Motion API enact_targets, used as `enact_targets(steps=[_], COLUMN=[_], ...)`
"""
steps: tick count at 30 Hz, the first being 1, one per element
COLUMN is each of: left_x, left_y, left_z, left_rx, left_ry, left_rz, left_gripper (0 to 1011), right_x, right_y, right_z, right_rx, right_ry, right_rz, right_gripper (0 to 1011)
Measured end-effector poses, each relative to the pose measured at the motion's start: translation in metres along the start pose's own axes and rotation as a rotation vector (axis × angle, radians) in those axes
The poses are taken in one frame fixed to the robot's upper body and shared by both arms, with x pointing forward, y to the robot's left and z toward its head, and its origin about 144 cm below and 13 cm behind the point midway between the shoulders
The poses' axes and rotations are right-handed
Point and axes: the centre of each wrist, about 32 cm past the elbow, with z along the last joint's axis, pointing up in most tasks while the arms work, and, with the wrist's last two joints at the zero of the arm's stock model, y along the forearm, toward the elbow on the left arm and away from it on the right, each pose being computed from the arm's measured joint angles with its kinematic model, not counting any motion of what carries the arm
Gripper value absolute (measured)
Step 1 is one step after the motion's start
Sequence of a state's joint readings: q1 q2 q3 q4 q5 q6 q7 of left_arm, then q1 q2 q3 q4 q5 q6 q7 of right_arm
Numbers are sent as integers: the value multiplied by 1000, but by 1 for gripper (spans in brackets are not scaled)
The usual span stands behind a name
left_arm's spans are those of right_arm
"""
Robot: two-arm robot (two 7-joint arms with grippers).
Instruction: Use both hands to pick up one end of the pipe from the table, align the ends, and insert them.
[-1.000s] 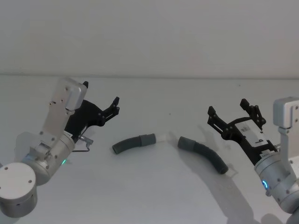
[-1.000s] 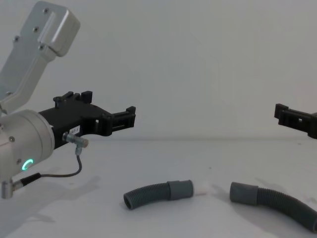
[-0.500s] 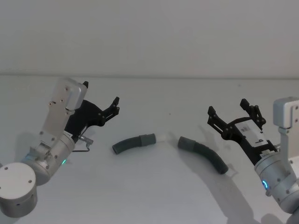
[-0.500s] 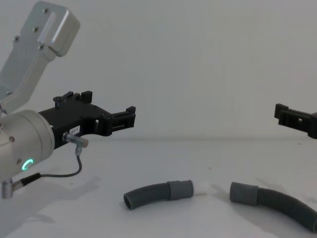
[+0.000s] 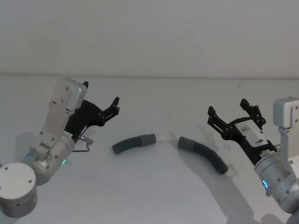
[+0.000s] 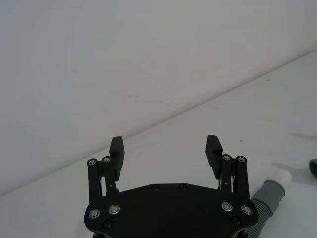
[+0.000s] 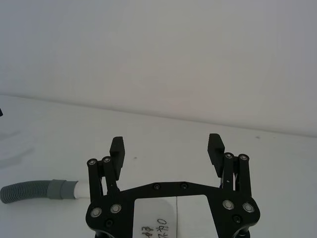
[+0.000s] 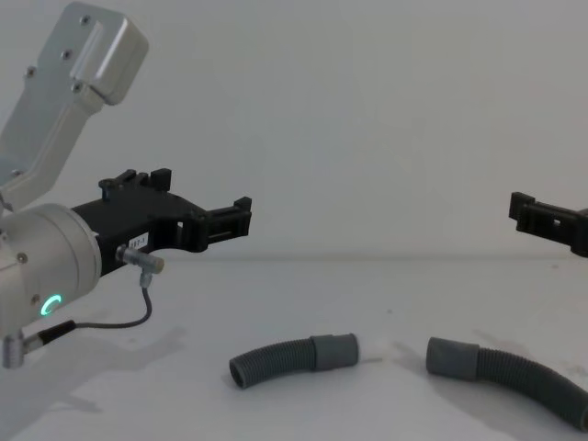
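Pipe lies in two pieces on the counter: short hose left, longer curved hose right, cuffs facing, apparently just apart. Left gripper hovers left of the short hose, jaws released. Right gripper hovers right of the longer curved hose, jaws released.

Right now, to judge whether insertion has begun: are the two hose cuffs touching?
Apart. The head view shows bare table between the short hose's white tip and the longer hose's cuff; the chest view shows the same gap.
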State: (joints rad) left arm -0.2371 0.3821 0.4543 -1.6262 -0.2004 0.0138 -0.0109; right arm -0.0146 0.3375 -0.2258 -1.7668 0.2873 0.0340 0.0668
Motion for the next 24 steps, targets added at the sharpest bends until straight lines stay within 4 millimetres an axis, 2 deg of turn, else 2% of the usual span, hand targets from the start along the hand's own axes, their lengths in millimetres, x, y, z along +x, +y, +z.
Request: enact_targets(steps=[24], left_x=[0], left_y=[0], left_z=[0], left_rx=[0], left_ry=[0], left_rz=[-1], left_gripper=[1000], right_x=[0], right_y=[0], right_z=[0], right_rx=[-1], right_ry=[0], right_rz=[0], right_gripper=[1001])
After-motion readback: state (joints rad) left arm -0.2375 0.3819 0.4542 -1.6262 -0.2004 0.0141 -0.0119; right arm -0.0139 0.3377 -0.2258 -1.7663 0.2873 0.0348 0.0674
